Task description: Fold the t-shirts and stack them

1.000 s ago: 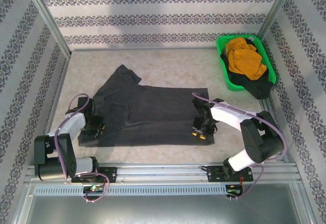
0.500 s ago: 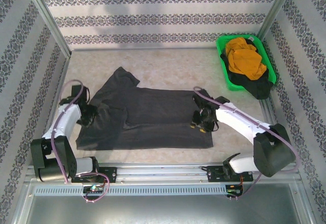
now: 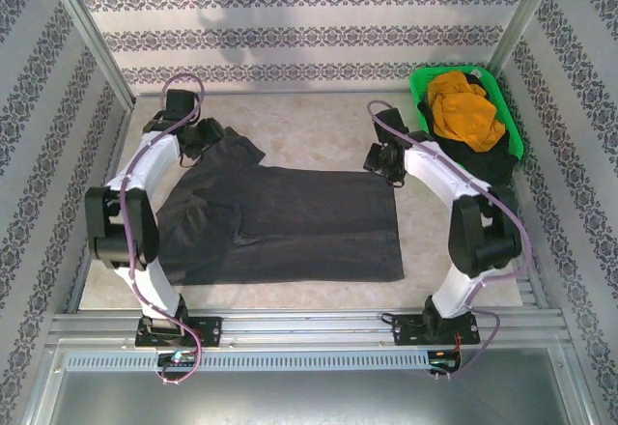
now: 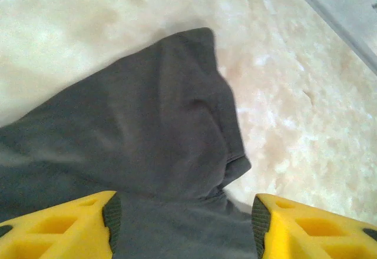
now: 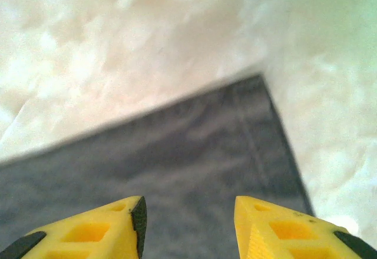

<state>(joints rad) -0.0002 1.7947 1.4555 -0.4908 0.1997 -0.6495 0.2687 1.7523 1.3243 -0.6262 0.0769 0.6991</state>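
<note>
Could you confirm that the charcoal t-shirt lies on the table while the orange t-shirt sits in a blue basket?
Not quite: the basket is bright green, not blue, as the top external view shows. The charcoal t-shirt does lie on the table, and the orange t-shirt sits in that basket.

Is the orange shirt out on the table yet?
No, the orange shirt lies bunched in the green basket, on top of a black shirt.
</note>
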